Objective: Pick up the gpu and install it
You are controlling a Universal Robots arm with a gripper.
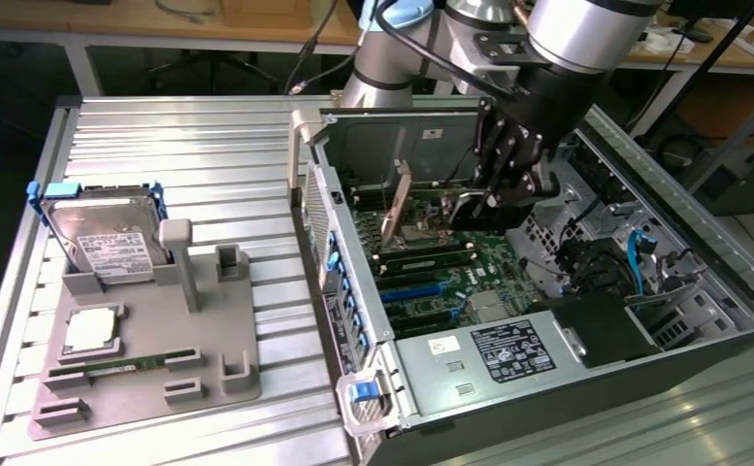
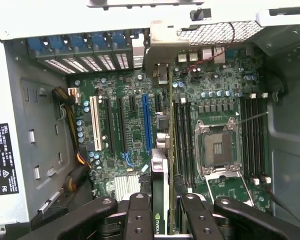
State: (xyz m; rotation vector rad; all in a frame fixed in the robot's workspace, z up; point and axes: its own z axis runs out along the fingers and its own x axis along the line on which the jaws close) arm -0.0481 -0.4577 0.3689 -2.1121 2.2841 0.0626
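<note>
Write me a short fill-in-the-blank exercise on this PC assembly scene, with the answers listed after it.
1. The gripper is letting go of the ____, edge-on above the motherboard.
2. The gripper hangs inside the open computer ____.
3. On the grey stand outside, the hard drive with blue rails stands ____.
4. The CPU socket on the motherboard is ____.

Answers: gpu; case; upright; empty

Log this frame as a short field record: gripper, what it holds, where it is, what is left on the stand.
gripper: letting go of the gpu, card edge-on between the fingers
position: inside the open computer case, above the motherboard
gpu seating: cannot tell whether it sits in a slot
grey stand: holds the hard drive, a cpu chip and a memory stick
</note>
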